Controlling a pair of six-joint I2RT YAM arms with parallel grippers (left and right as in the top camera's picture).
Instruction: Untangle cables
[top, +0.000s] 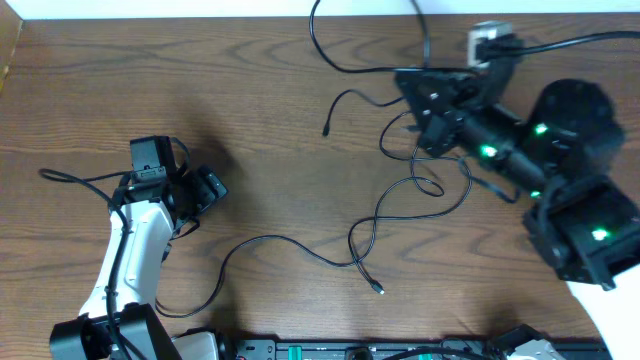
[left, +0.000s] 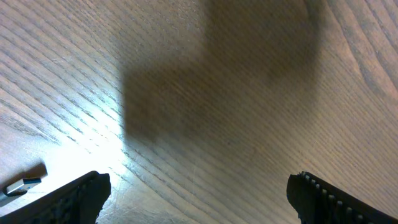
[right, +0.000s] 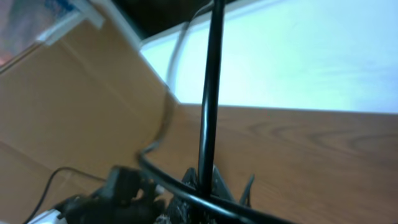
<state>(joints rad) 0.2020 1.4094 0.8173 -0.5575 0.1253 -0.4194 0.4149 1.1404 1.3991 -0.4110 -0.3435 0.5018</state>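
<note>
Thin black cables (top: 400, 195) lie looped and crossed on the wooden table (top: 260, 90), one plug end (top: 379, 289) near the front and another (top: 327, 129) further back. A thicker black cable (top: 335, 60) curves in from the back edge to my right gripper (top: 405, 82). In the right wrist view that gripper (right: 208, 190) is shut on the thick black cable (right: 211, 93), which rises straight from the fingers. My left gripper (top: 212, 188) sits at the left, apart from the tangle. Its fingers (left: 81, 196) stand wide open over bare wood, with a small metal plug (left: 23, 185) beside them.
A white block (top: 487, 42) at the back right is part of the right arm's wrist. A cardboard wall (right: 68, 106) and a white surface (right: 292, 56) stand beyond the table's back edge. A dark rail (top: 330, 350) runs along the front edge.
</note>
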